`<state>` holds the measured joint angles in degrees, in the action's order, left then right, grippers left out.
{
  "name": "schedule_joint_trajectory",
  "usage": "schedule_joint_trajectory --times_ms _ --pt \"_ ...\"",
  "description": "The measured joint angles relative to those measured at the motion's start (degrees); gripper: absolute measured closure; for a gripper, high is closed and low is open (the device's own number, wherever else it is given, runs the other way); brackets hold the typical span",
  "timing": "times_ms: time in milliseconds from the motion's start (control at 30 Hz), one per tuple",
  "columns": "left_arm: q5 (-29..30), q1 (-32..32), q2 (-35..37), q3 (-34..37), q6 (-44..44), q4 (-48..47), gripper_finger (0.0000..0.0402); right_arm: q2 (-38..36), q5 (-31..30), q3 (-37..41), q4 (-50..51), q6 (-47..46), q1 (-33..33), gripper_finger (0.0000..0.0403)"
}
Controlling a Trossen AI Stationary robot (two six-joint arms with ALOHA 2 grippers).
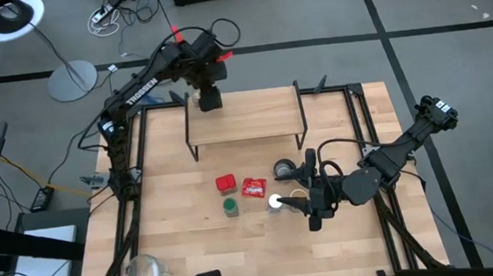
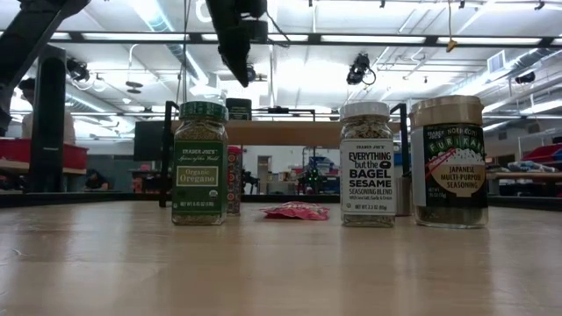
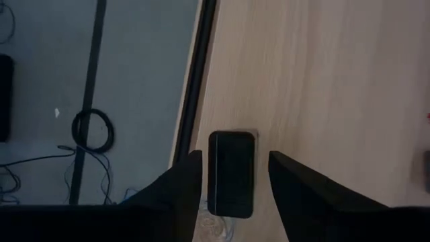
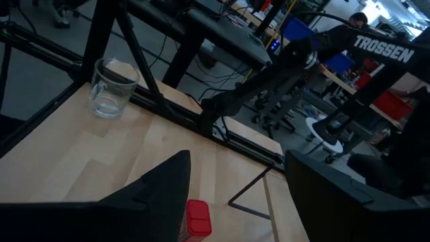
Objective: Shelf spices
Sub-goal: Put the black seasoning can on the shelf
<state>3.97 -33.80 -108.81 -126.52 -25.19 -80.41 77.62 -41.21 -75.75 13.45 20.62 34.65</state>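
One dark tin sits on the shelf.

the surface is a light wooden top inside a black frame. the shelf, a pale plank on thin black legs, stands on the surface's far part; a dark square tin rests on the plank at its left end, close to the edge. taking the flat red packet as landmark: the red tin sits just left of it, the green jar nearer and left, the white-capped jar just right, a round metal cup right and farther. a clear glass cup stands well apart, at the near-left corner.
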Motion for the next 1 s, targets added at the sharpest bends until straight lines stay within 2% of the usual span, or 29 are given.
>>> schedule_joint_trajectory --times_ms 133,233,333,467,533,1000 --pt "0.0 1.75 0.02 -1.82 1.15 -2.35 0.0229 0.0 0.0 0.0 0.0 0.0 0.0 0.0163" --pt "-0.01 2.99 0.02 -1.66 1.46 -4.45 0.0246 0.0 0.0 0.0 0.0 0.0 0.0 0.0163" --pt "1.2 3.9 0.02 -0.47 1.55 -4.79 0.0288 0.0 0.0 0.0 -0.02 0.0 0.0 0.0163" --pt "1.31 4.35 0.02 0.97 1.92 -4.58 0.0373 0.0 0.0 0.0 -0.1 0.0 0.0 0.0163" --pt "1.42 4.39 0.02 2.01 2.93 -4.11 0.0392 0.0 0.0 0.0 -0.19 0.01 0.01 0.0163" --pt "4.0 4.19 0.0 11.48 4.14 -0.15 0.0398 0.0 0.02 0.0 -0.29 0.02 0.13 0.0163"
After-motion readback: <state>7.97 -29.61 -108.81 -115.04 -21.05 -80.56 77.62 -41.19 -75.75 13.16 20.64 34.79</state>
